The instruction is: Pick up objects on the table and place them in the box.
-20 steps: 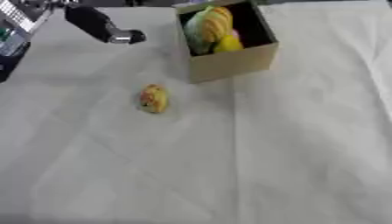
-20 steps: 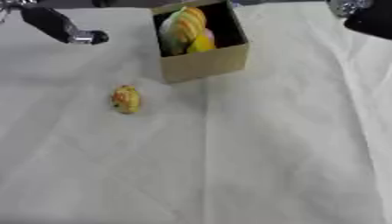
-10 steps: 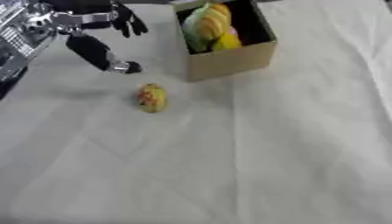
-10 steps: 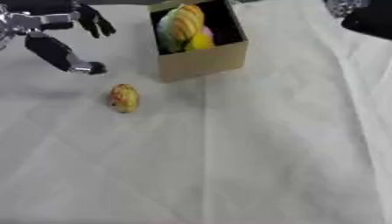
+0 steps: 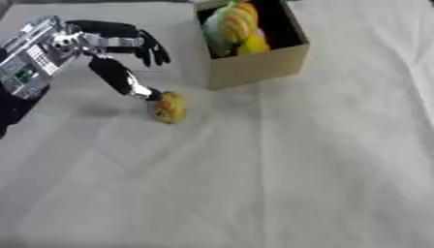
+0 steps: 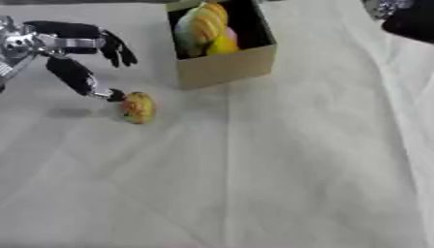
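Observation:
A small yellow-orange rounded object [image 5: 169, 107] lies on the white cloth, left of centre. My left hand [image 5: 118, 46] reaches in from the left, open, with fingers spread; its thumb tip [image 5: 151, 94] touches the object's upper left side while the other fingers hang above and behind it. A brown cardboard box [image 5: 254, 68] stands at the back, holding yellow, green and pink items [image 5: 230, 24]. A dark part of my right arm [image 6: 409, 19] shows in the upper right corner of the right eye view; its hand is not visible.
The white cloth [image 5: 280, 169] covers the whole table, with creases running across it. The box stands a short way right and behind the small object.
My left hand has come down and rightward from the back left until its thumb tip meets the small object. The object and box have not moved.

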`<state>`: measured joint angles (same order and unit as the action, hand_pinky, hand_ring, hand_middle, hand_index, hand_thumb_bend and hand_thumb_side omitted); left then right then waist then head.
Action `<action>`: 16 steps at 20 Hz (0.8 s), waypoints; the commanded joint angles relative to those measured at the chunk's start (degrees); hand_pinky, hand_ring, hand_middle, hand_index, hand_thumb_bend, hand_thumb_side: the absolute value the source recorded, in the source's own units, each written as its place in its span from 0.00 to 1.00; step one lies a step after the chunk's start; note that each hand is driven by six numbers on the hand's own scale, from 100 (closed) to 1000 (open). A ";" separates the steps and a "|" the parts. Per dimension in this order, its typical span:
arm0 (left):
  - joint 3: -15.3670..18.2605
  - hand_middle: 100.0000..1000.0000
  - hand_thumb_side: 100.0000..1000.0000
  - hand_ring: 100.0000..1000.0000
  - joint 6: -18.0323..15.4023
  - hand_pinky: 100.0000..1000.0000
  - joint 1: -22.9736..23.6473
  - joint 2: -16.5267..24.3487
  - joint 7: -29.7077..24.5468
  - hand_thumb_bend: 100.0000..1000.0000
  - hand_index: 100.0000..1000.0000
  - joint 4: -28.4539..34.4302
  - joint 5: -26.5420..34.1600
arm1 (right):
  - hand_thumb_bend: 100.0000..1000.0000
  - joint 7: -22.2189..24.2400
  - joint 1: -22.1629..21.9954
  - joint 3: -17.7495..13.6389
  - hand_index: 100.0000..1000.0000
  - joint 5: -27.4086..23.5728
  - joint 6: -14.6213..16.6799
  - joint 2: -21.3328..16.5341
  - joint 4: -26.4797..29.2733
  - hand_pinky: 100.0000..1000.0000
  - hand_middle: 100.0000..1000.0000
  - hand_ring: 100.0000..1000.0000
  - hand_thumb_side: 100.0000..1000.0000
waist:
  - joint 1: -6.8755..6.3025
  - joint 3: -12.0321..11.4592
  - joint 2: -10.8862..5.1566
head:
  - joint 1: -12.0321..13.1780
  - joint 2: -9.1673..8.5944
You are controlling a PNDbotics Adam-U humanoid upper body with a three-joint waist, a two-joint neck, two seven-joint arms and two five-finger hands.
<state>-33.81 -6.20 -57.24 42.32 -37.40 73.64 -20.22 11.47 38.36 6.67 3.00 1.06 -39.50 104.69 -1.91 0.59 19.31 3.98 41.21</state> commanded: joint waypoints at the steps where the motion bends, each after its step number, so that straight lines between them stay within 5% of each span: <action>1: -0.29 0.70 0.44 0.70 -0.23 0.78 -0.98 -0.15 -0.99 0.45 0.84 -0.42 -0.12 | 0.00 -0.13 1.14 -0.87 0.71 -0.53 -0.10 -0.66 0.83 0.86 0.55 0.67 0.47 | 0.29 0.02 -1.10 | 0.36 -0.62; 8: -0.36 0.68 0.39 0.69 -2.93 0.76 -0.45 -2.40 1.42 0.44 0.81 -3.79 -7.25 | 0.00 -0.15 1.33 -0.91 0.71 -0.64 -0.12 -0.18 0.97 0.87 0.55 0.67 0.47 | 0.61 -0.01 -1.09 | 0.64 -0.86; 16: 0.25 0.66 0.35 0.66 -6.81 0.73 0.04 -5.61 4.36 0.28 0.77 -10.30 -14.81 | 0.00 -0.35 1.48 -0.99 0.71 -0.74 -0.07 0.16 1.05 0.87 0.55 0.67 0.47 | 1.16 0.18 -1.14 | 0.99 -0.93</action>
<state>-33.95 -12.45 -56.93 36.09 -33.24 64.58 -33.49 11.38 38.83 6.38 2.84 1.05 -38.51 104.74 -0.93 0.72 19.29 4.77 40.78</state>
